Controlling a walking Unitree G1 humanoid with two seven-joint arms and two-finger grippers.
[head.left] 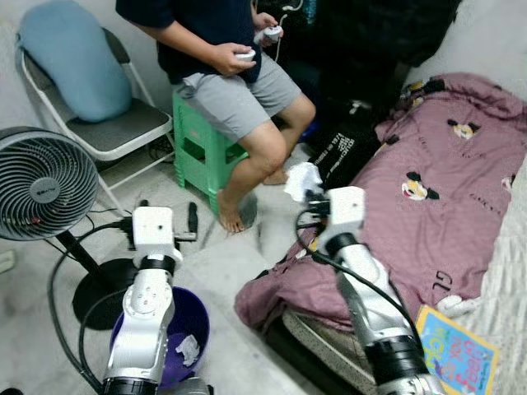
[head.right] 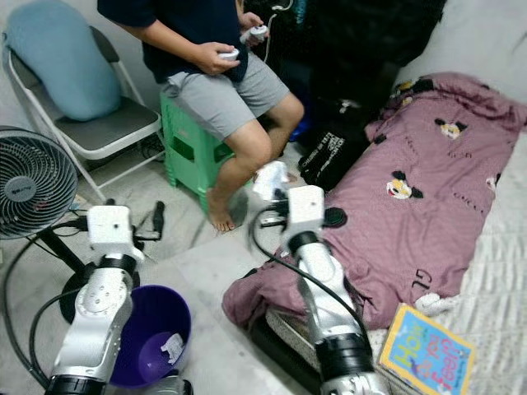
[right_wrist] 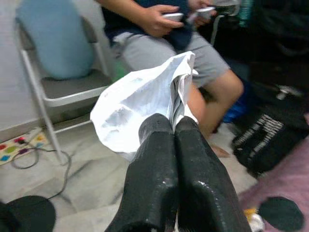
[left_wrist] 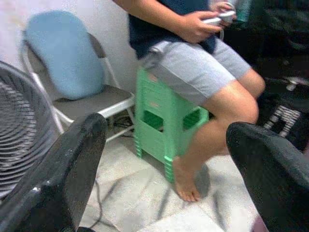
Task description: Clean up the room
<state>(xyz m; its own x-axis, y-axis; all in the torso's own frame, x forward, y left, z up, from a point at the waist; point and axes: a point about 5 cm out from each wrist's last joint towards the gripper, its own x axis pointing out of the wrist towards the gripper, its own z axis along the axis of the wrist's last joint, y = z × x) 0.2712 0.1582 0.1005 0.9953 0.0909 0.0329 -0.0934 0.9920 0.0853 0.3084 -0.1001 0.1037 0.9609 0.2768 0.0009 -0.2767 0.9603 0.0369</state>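
Crumpled paper (right_wrist: 145, 96) pinched in right gripper (right_wrist: 175, 126) jaws

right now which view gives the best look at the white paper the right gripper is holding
The right wrist view: the crumpled white paper is large there, pinched between the right gripper's shut fingers. In both eye views it is a small white wad at that gripper's tip, near the person's knee.

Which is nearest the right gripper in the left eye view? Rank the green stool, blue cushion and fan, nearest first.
From the right gripper, shut on white paper:
1. Green stool, to its left, under the person.
2. Blue cushion, on the folding chair.
3. Fan, far left.
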